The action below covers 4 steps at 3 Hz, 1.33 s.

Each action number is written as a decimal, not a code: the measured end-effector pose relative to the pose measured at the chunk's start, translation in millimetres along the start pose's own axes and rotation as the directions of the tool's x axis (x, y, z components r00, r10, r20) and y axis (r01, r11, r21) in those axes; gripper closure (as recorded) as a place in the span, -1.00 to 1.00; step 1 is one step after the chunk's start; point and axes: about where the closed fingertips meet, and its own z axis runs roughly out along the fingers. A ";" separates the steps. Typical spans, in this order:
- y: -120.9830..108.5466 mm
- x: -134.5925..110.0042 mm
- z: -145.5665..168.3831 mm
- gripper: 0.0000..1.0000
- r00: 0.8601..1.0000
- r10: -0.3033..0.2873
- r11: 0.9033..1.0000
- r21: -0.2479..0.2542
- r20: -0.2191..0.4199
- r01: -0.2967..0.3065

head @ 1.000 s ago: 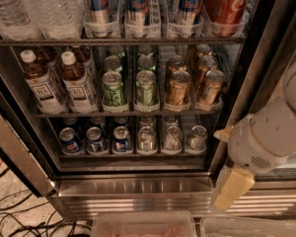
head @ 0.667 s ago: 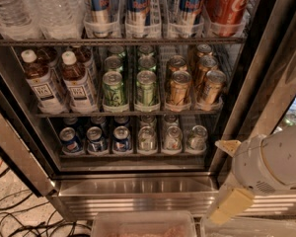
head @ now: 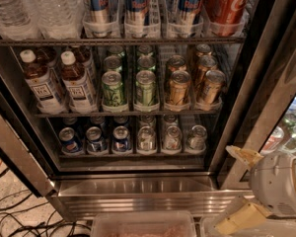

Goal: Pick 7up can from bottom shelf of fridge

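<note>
The bottom shelf of the fridge fronts six cans: three blue-and-red cans and three pale silvery cans. The rack above it fronts two tea bottles, two green cans and two gold cans. One gripper, fingers apart, hangs right of that shelf

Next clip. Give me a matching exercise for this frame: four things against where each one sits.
Things:
1. gripper
2. red Coca-Cola can
3. white-capped tea bottles
4. blue-and-red cans

Places:
A. bottom shelf, left lanes
B. lower right, outside the fridge, fingers open
C. top visible rack, right end
D. middle rack, left side

Pairs: 1-B, 2-C, 3-D, 4-A
</note>
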 end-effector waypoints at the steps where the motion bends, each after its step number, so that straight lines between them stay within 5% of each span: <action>1: 0.0 0.0 0.0 -1.00 1.000 0.000 1.000 0.000 0.000 0.000; 2: 0.7 -3.2 1.8 -1.00 1.000 0.015 1.000 0.003 0.025 -0.015; 3: 7.5 -7.7 17.5 -1.00 0.988 0.095 0.995 0.027 0.120 -0.099; 4: 11.0 -31.9 29.9 -1.00 0.952 0.160 0.979 0.082 0.261 -0.187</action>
